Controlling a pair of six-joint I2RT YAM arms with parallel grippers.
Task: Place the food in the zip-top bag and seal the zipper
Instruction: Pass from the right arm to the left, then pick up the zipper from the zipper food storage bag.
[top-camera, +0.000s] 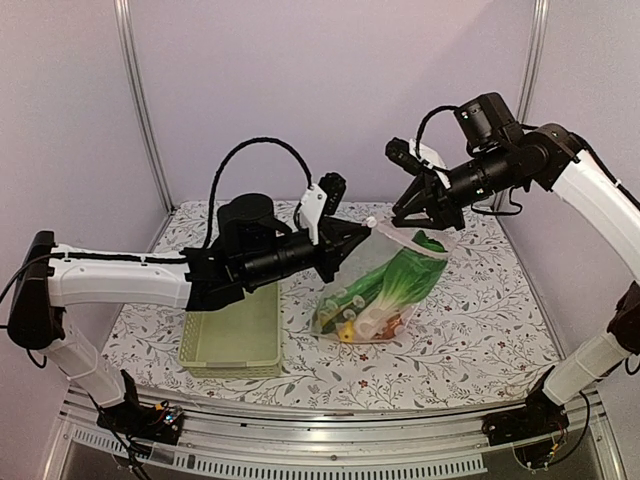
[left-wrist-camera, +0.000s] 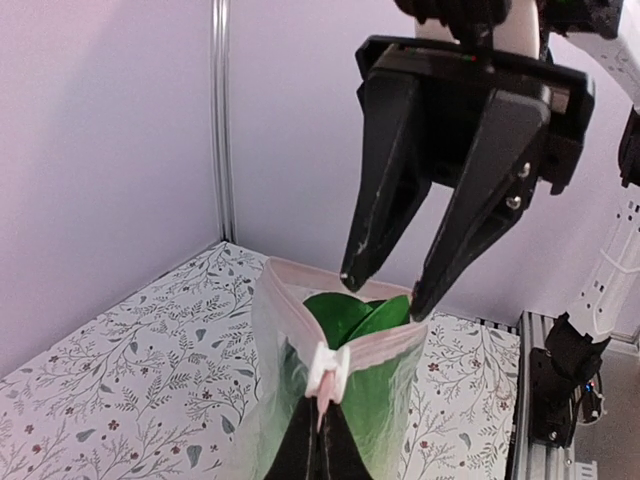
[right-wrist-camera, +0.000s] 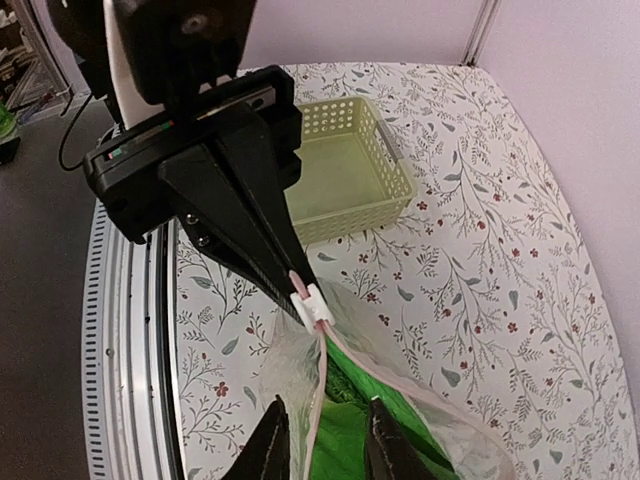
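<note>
Top external view showed the zip-top bag (top-camera: 385, 290) held upright over the table (top-camera: 490, 320), just right of the basket (top-camera: 235, 340), with the food (top-camera: 400, 278) inside. The left gripper (top-camera: 362, 230) was pinched closed on the zipper (right-wrist-camera: 319, 375) at its left end. The right gripper (top-camera: 427, 223) had its fingers apart, by the mouth's left part.

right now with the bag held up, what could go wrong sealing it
The left gripper alone pinches the zipper by its slider; the right gripper stands open by the mouth, so the loaded zip-top bag may slip. The bok choy leaves rise to the mouth and could jam the seal.
</note>
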